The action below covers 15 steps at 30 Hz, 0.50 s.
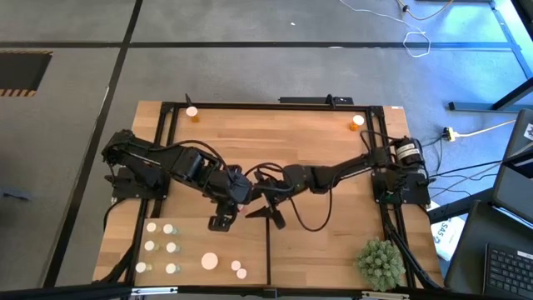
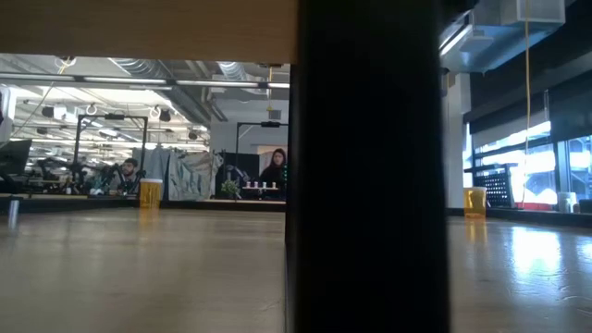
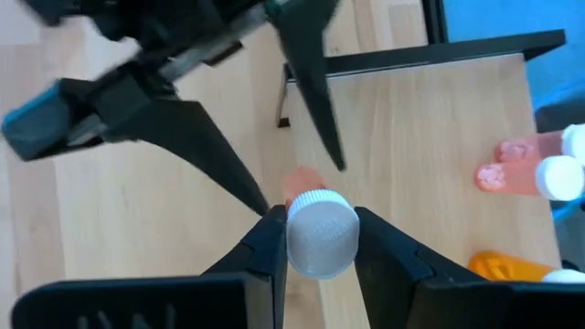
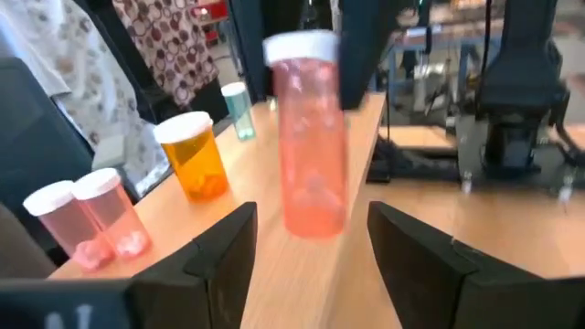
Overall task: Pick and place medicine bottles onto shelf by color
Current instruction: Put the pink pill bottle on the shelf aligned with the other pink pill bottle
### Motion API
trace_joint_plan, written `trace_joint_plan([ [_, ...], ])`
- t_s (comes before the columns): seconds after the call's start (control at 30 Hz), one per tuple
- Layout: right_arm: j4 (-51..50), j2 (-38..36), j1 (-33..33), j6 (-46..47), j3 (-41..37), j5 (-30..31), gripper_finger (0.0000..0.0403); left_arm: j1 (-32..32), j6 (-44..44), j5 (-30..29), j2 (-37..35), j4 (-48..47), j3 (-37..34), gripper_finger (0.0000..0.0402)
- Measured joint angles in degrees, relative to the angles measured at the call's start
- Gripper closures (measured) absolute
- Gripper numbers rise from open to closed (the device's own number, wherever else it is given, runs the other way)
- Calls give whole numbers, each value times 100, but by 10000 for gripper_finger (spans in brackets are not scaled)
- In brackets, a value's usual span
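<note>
My left gripper [image 3: 315, 239] is clamping the pink bottle [image 3: 320, 228] by its white cap, while my right gripper [image 4: 311, 247] is standing open around it.

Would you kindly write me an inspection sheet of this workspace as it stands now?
Surface: wooden table, dark divider line in front.
Job's things: pink bottle gripped by the cap; pale bottles front left; orange bottles at back corners.
Clutter: spiky green plant.
Grippers: left gripper shut on pink bottle's cap; right gripper open around it.
Cables: black cable looping mid-table.
Surroundings: people at desks beyond.
</note>
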Motion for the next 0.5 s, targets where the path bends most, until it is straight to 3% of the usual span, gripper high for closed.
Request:
trace_joint_plan([
  [0.5,-1474,-941,-51,-264,-4,-162,189,-195,-289,261,0,-470,1,317],
])
